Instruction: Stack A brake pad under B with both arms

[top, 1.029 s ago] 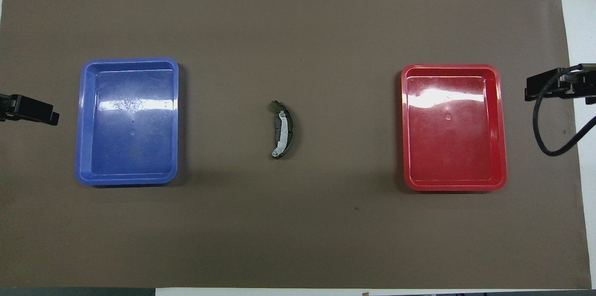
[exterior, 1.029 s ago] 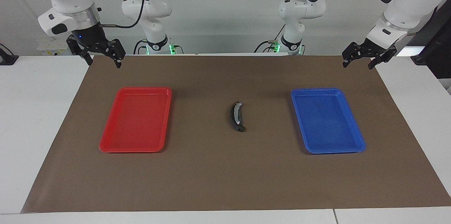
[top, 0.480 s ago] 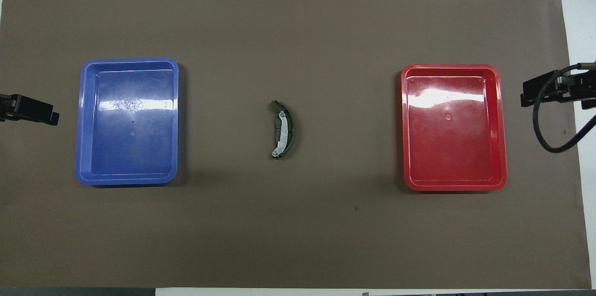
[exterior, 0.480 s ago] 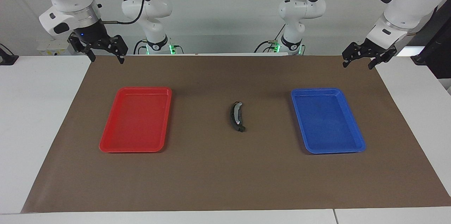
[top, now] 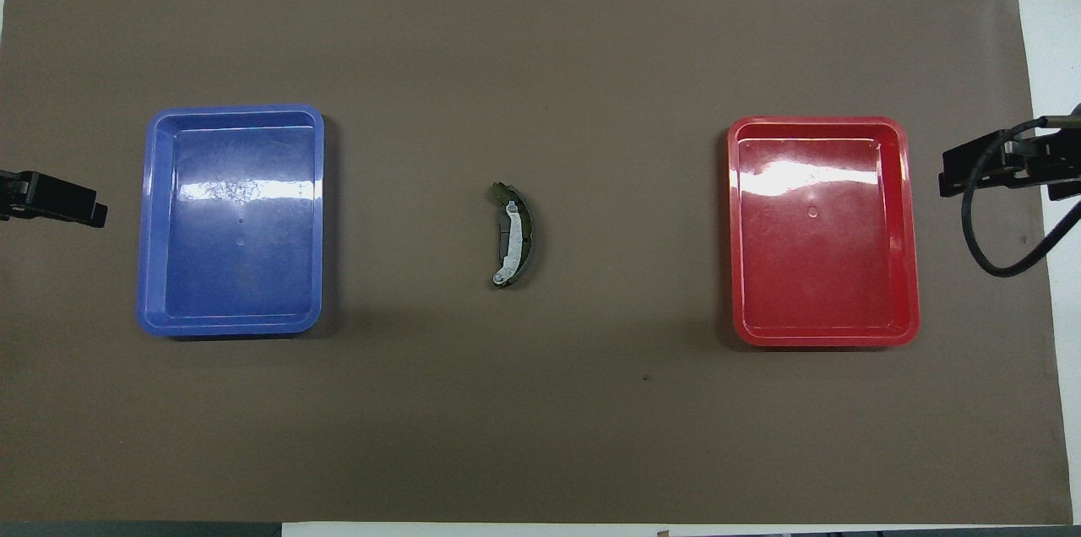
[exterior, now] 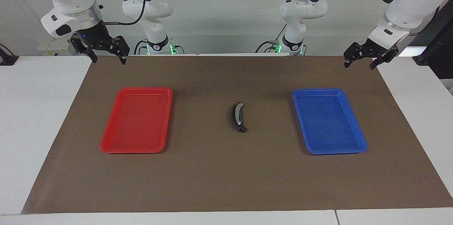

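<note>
Single brake pad mid-mat, stub visible in both views. Left gripper (exterior: 360, 63), right gripper (exterior: 107, 58) both spread, hovering over mat's robot-end corners; overhead shows just tips.

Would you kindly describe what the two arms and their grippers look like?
Both arms are glossy white, built of rounded jointed segments with dark grey joint caps. Black cables loop along them. The right arm has a silvery metal ring at its wrist and a small blue light below it. The right gripper and left gripper are black, angular linkages with two-finger jaws. Green lights glow at both bases.
</note>
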{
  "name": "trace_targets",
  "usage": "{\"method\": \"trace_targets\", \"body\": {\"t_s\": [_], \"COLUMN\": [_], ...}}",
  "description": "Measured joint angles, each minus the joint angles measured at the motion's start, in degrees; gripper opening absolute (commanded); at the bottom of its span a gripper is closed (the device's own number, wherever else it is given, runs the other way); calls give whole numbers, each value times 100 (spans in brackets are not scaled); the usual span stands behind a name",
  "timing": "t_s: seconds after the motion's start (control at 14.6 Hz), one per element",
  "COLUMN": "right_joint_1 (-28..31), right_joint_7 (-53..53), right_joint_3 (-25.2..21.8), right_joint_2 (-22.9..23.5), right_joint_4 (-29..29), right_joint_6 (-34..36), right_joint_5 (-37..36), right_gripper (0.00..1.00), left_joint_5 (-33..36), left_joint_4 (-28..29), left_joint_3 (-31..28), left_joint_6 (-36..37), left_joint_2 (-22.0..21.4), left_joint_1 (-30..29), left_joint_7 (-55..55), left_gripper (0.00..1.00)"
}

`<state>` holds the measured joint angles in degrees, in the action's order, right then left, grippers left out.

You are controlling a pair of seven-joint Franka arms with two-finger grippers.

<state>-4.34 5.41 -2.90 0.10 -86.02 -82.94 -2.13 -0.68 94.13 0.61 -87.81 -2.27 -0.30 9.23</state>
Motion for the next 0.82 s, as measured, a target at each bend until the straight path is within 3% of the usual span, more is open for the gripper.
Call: {"method": "trace_targets", "body": {"t_s": [0.82], "right_joint_1": [1], "right_joint_7": [-74], "right_joint_3": [0], "right_joint_2": [0], "right_joint_4": [9], "right_joint_6": [91], "right_joint_5": [0], "right_gripper": [100], "left_joint_5": [0], "left_joint_4": [0], "left_joint_3": [0], "left_joint_6": [0], "left_joint_2": [0], "left_joint_1": [0], "left_joint_7": [-1], "left_gripper": [100]}}
